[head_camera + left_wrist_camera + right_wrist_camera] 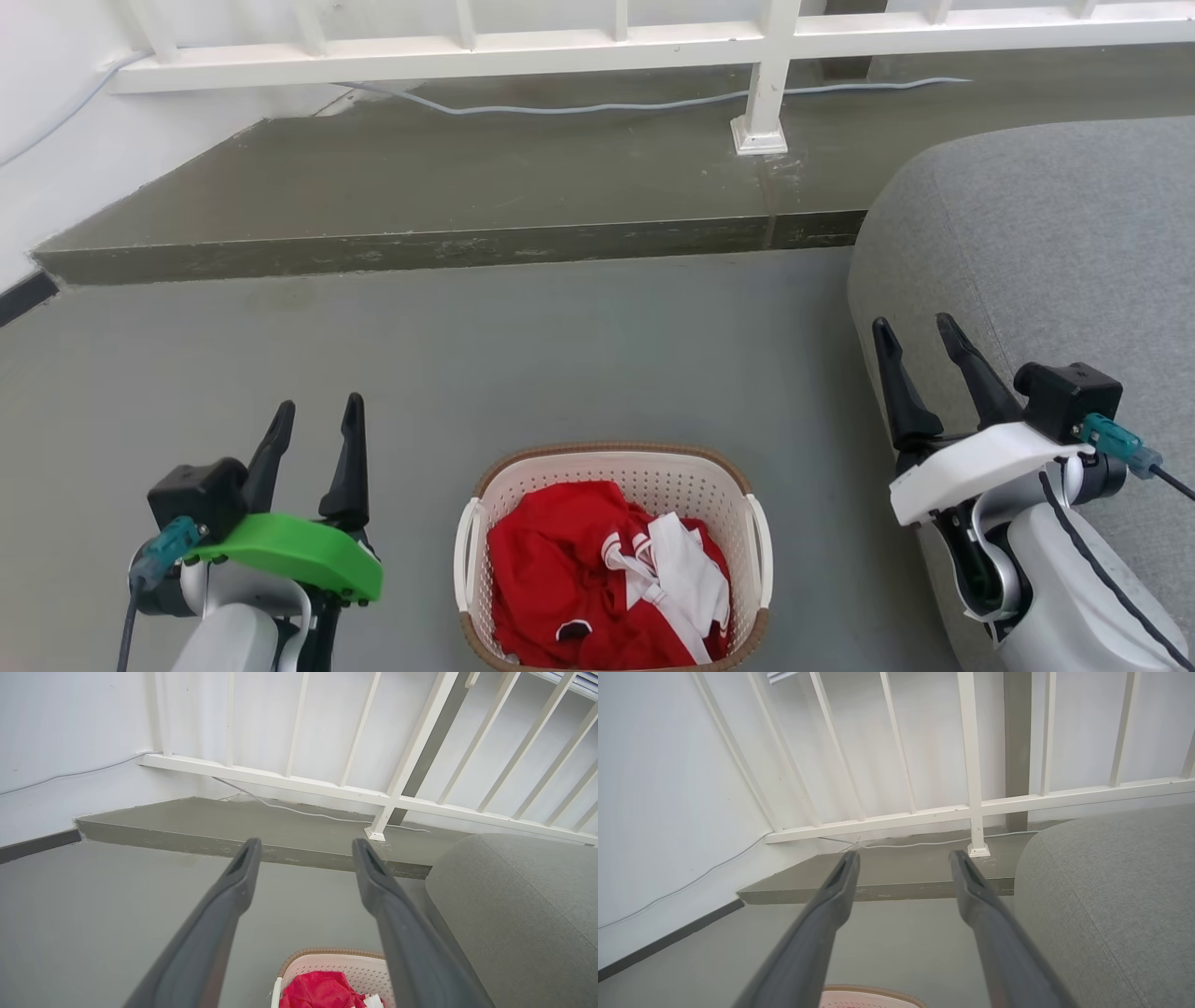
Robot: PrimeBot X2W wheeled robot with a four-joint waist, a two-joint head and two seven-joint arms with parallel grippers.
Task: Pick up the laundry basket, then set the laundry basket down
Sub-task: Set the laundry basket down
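End effectors spread; laundry basket upright, long axis left-right.

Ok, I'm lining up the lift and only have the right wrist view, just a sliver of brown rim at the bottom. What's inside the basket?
Observer: The laundry basket holds crumpled red and white clothes.
Operator: Where's the left hand?
Observer: The left hand is open, off the basket's left side, touching nothing.
Operator: Any handles?
Observer: A left handle and a right handle, both white, both free.
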